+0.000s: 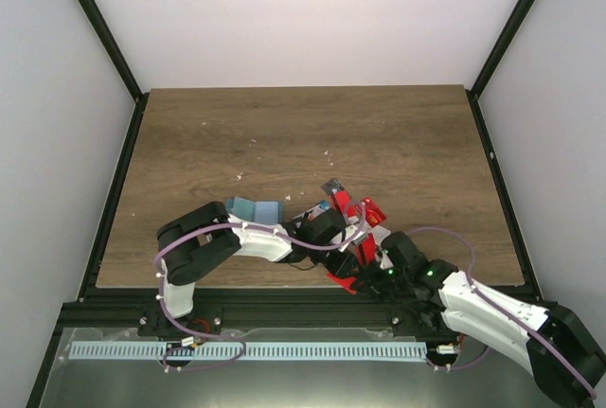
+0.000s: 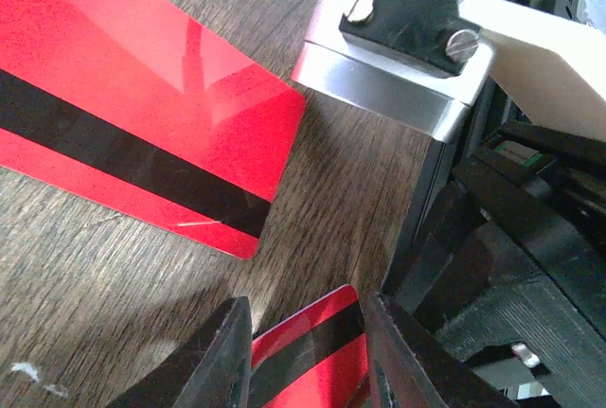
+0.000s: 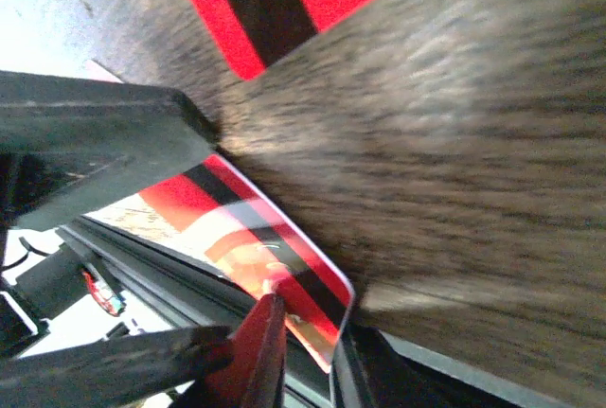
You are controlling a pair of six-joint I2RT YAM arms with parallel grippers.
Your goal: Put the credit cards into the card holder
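Nearly at table edge (image 1: 123, 277): red cards (image 2: 142, 115)

Top view high above, looking down on table (image 1: 284, 133), wrist views close to wood, both on red cards (image 2: 142, 115)

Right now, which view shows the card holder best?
Top external. It is the only view with the card holder in frame, lying flat on the table, its near edge against the left arm. Neither wrist view shows it; they show red cards and wood.
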